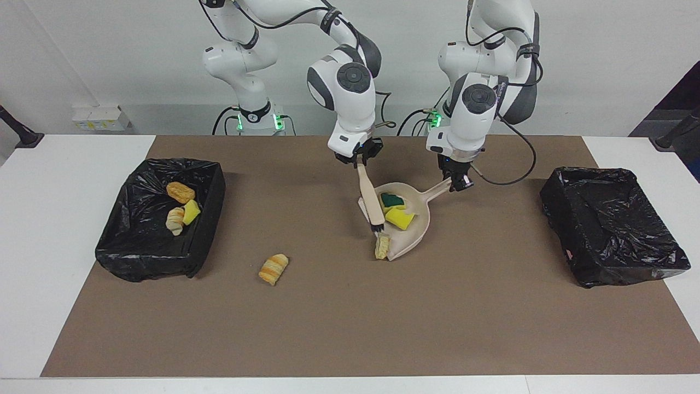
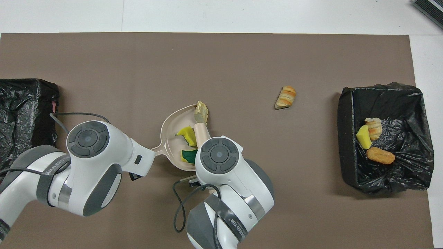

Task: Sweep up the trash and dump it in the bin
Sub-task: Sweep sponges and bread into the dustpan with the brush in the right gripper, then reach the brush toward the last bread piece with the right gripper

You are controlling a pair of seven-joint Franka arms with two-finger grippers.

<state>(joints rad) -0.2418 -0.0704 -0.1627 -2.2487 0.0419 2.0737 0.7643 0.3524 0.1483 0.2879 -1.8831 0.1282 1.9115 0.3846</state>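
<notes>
The middle of the brown mat (image 1: 350, 328) is occupied by the dustpan (image 1: 411, 219), the brush (image 1: 371, 201) and both arms. Open mat is left on the side farther from the robots, broken only by one bread chunk (image 1: 273, 268). Each end is blocked by a black-lined bin (image 1: 158, 230), (image 1: 612, 230).

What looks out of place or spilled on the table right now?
Nothing is spilled or damaged. One bread chunk lies alone on the mat, between the dustpan and the bin at the right arm's end, unswept. Another scrap sits at the pan's lip under the brush, only partly in.
</notes>
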